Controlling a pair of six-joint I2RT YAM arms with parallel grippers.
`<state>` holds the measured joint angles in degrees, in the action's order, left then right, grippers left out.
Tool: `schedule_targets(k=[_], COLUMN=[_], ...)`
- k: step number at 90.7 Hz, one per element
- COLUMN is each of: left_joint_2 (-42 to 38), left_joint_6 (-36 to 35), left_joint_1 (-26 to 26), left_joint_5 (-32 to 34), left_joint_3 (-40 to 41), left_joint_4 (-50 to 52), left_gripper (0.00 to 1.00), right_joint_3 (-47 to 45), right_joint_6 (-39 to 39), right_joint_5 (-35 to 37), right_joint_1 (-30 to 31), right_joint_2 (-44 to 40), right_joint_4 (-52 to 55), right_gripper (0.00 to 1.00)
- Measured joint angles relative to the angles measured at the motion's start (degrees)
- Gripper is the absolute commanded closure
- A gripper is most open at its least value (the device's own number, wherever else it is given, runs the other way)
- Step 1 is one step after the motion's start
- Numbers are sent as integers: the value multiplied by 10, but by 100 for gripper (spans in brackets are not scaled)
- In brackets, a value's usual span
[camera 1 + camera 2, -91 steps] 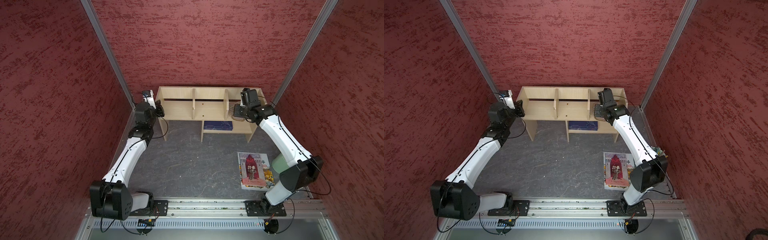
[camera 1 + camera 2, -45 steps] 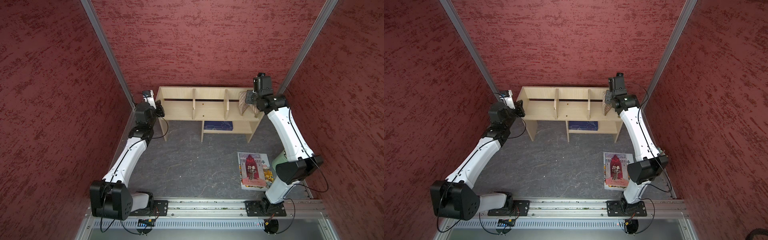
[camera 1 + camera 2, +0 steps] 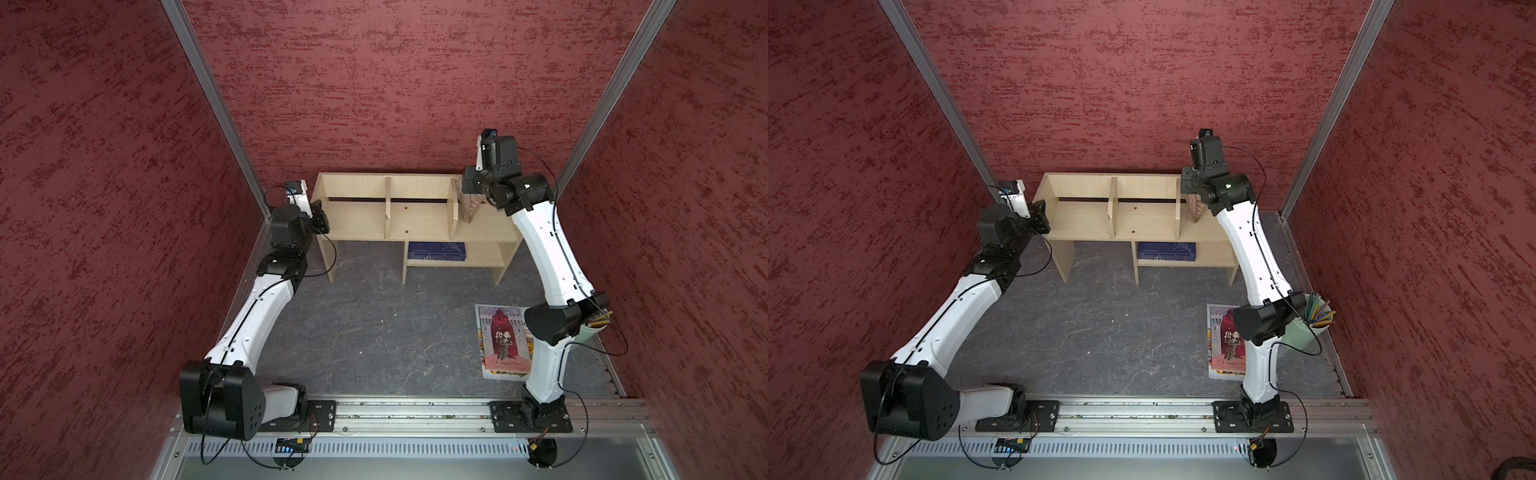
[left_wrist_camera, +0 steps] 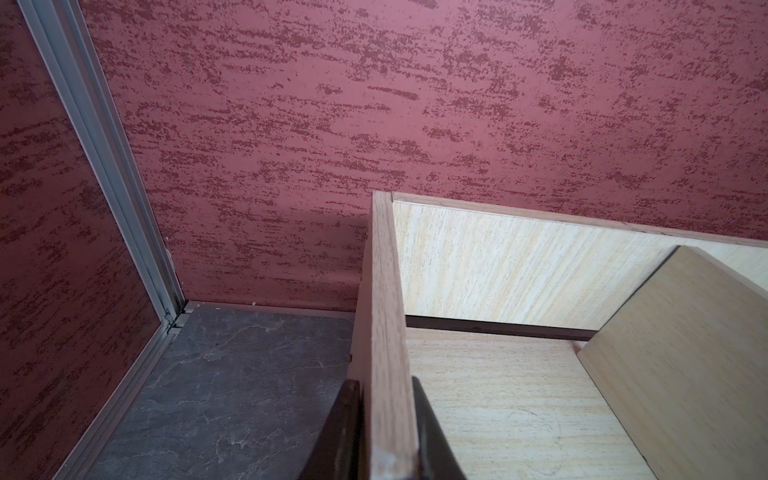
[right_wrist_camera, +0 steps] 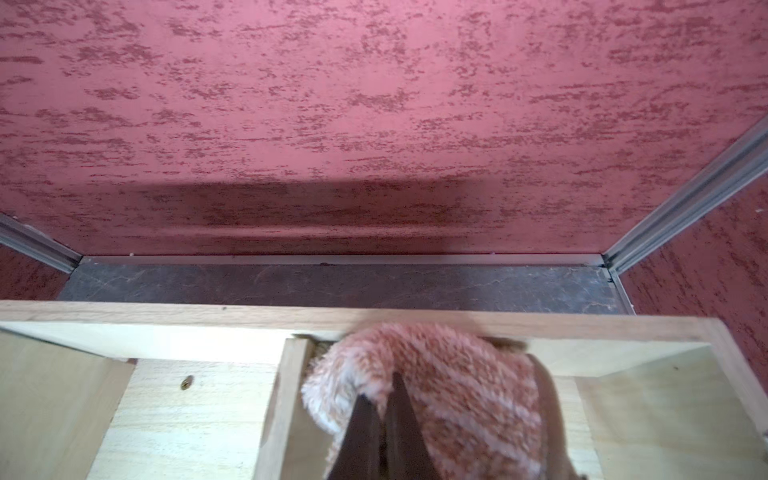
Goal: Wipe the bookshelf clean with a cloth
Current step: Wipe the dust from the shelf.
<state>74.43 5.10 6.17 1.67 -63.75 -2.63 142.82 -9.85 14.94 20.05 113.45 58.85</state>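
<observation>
The light-wood bookshelf [image 3: 415, 218] [image 3: 1142, 222] stands against the back wall. My left gripper [image 3: 320, 216] [image 4: 386, 390] is shut on the top edge of its left side panel [image 4: 384, 311], one finger on each face. High over the right compartment, my right gripper [image 3: 473, 193] [image 5: 382, 399] is shut on the cloth [image 3: 471, 205] [image 3: 1196, 208] [image 5: 457, 395]. The fuzzy tan-and-pink striped cloth hangs down beside the right divider and reaches up to the back panel's top edge.
A dark blue book [image 3: 436, 251] lies on the small lower shelf. A red picture book [image 3: 503, 340] lies on the grey floor by the right arm's base. A pale cup of pencils [image 3: 1312, 324] stands at the right wall. Red walls close in on three sides.
My right arm rose from low in the right compartment, lifting the cloth up toward the back panel's top edge and the right divider. The left gripper kept its hold on the side panel.
</observation>
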Motion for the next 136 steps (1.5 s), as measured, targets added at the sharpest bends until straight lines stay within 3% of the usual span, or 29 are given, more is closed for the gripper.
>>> schedule_targets(k=[24,48,81,104,119,136], left_joint_2=[0,0,0,0,2,2], left_joint_6=[0,0,0,0,1,1], left_joint_1=[0,0,0,0,0,0], left_joint_5=[0,1,1,0,0,0], left_joint_3=[0,0,0,0,0,0], left_joint_4=[0,0,0,0,-2,-3], left_gripper=[100,100,100,100,100,100], right_joint_3=[7,-136,-429,-548,-563,-483], right_joint_6=[27,26,-22,-53,-68,-73], right_joint_5=[73,100,61,5,-21,-28], right_joint_1=[-37,-120,-99,-20,-1,-3], right_joint_2=[0,-111,-315,-340,-333,-265], right_joint_4=[19,22,-45,-87,-106,-116], right_gripper=[100,100,100,100,100,100])
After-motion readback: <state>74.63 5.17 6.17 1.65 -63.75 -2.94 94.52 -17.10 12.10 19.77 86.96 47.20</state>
